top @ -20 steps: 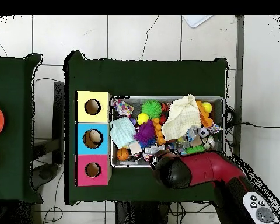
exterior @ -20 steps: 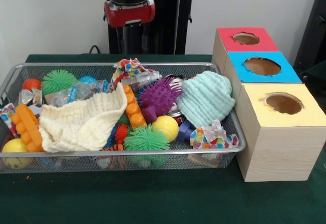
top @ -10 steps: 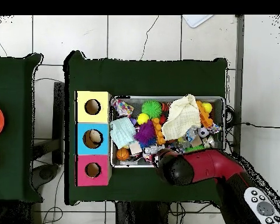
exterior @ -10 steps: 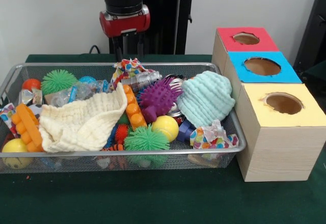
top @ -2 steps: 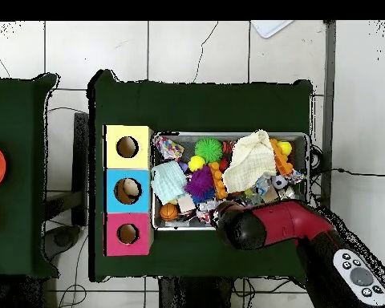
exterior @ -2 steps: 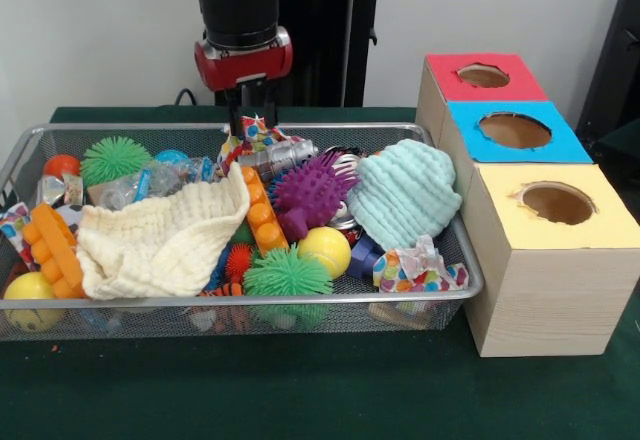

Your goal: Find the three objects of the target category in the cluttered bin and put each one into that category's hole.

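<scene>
Over the last second I came down from above the bin's [exterior @ -2 steps: 470, 280] far rim until my gripper [exterior @ -2 steps: 250, 120] hung right over the colourful wrapper [exterior @ -2 steps: 252, 132] at the back of the pile, just beside the silver can [exterior @ -2 steps: 285, 156]. Nothing in the bin had shifted; only my arm had moved, so I judged this was the reach for a first pick, with no sorting done yet. My fingers [exterior @ -2 steps: 236, 118] stood fairly wide apart and held nothing.

Which category I was after I couldn't tell for sure. The wrapper under me was crumpled, shiny and dotted in many colours, half tucked behind the can, so it looked light and likely to slip or drag neighbours. A second wrapper [exterior @ -2 steps: 420, 268] like it lay at the bin's near corner beside the yellow box [exterior @ -2 steps: 560, 260]. From overhead my arm [top @ -2 steps: 276, 228] hid the spot.
</scene>
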